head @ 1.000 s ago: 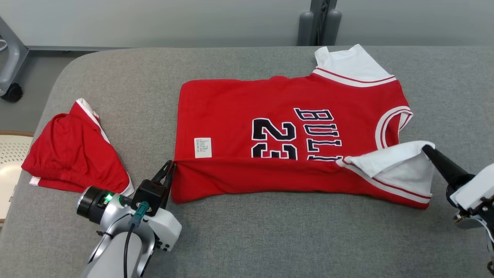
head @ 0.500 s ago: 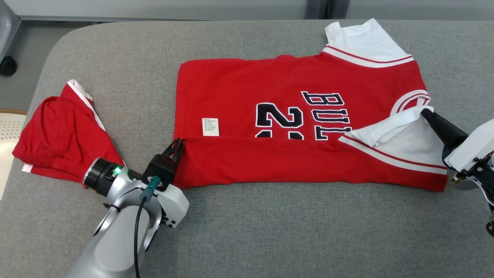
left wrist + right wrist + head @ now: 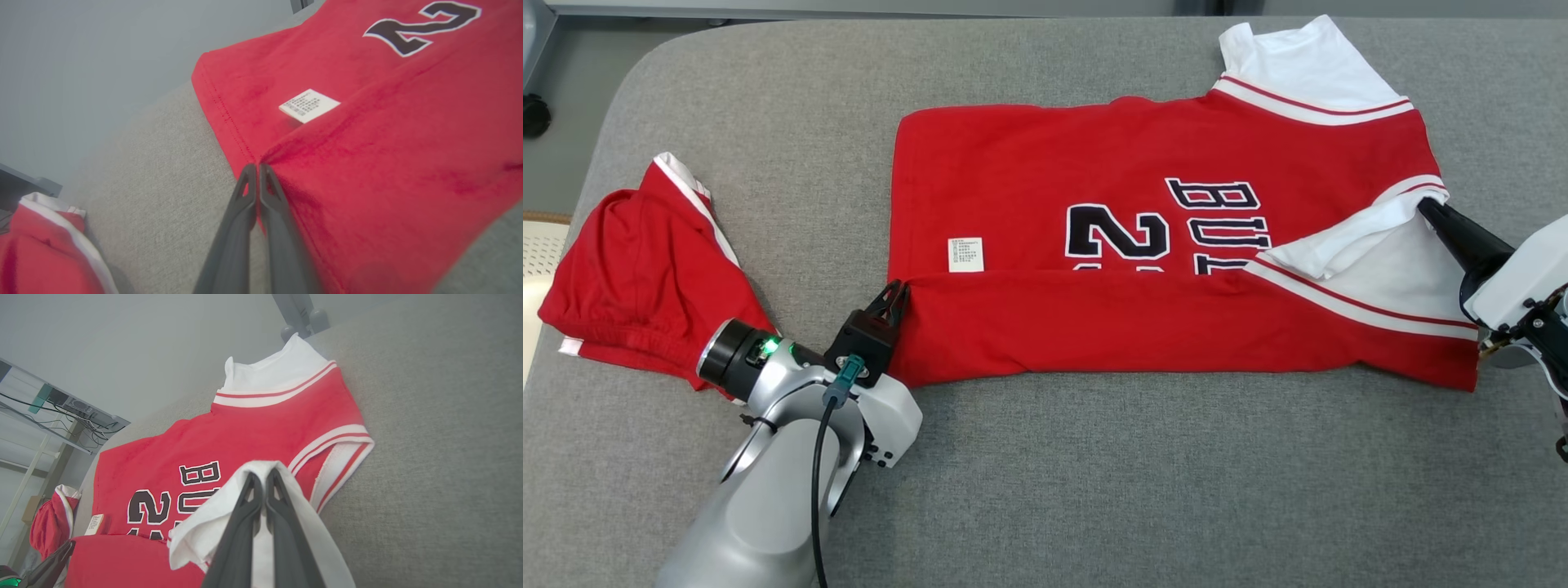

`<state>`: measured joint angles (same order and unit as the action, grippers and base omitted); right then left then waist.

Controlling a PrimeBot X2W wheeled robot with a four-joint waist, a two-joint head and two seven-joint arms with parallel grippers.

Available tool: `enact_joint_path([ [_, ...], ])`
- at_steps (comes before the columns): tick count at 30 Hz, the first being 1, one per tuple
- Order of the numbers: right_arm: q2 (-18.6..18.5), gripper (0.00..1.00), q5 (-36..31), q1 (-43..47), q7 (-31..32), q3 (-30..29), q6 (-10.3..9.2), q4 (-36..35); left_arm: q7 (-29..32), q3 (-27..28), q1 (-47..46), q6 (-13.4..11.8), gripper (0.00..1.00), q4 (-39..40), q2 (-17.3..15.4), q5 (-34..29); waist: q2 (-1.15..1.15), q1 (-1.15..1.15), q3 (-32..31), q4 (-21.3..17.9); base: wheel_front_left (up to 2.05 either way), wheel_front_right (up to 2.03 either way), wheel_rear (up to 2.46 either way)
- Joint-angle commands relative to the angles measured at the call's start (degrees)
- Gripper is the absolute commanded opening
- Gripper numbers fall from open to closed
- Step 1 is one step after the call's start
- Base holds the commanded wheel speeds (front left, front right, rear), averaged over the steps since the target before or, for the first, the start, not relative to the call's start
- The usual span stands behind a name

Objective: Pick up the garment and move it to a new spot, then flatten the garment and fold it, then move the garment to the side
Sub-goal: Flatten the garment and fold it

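Both grippers are working the jersey (image 3: 1143, 163) at once. The left gripper (image 3: 895, 294) is pinching the hem corner of the turned-over flap, jaws pressed together on red cloth, as its wrist view confirms (image 3: 257, 168). The right gripper (image 3: 261, 475) is clamping the white sleeve (image 3: 1347, 245) at the far end of that same flap, fingers closed with the fabric bunched around the tips.

Why hold it like this? By my reading, gripping both ends of the folded edge is keeping it straight and taut, so the near long side is laying evenly over the body. The flap is already covering the lower part of the number, just beyond the left fingertips and past the white label (image 3: 965, 254).

The jersey is lying flat on the grey padded table (image 3: 1094, 490), stretched between the two grippers. Its long axis is running from one gripper to the other: hem end at the left gripper, shoulders and neck opening at the right gripper. The lettering is lying on its side, tops toward the right gripper.

Red shorts (image 3: 637, 286) are sitting crumpled outboard of the left wrist, apart from the jersey.
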<state>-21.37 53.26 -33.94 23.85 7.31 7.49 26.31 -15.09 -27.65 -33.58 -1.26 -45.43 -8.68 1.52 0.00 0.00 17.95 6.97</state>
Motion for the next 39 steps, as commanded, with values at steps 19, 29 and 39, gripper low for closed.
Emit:
enact_joint_path([
  [19, -1.4, 1.0, 2.2, -3.3, -6.3, 4.8, 0.0, 6.2, -0.1, 0.5, -1.0, -2.3, 1.0, -2.9, 0.7, 1.8, 0.0, 0.0, -1.2, 0.3, 0.0, 0.0, 0.0],
  [29, -2.0, 1.0, 3.9, 3.8, -15.6, 4.2, 0.0, 1.8, -0.1, 5.3, 6.6, -6.4, 1.0, 12.0, -0.8, 4.2, 0.0, 0.0, -7.2, 0.1, 0.0, 0.0, 0.0],
  [39, 0.6, 1.0, -3.8, 17.9, -27.2, 4.7, 0.0, -4.5, -0.1, 9.8, 18.8, -9.4, 1.0, 25.7, 0.1, 5.0, 0.0, 0.0, -12.0, -0.5, 0.0, 0.0, 0.0],
])
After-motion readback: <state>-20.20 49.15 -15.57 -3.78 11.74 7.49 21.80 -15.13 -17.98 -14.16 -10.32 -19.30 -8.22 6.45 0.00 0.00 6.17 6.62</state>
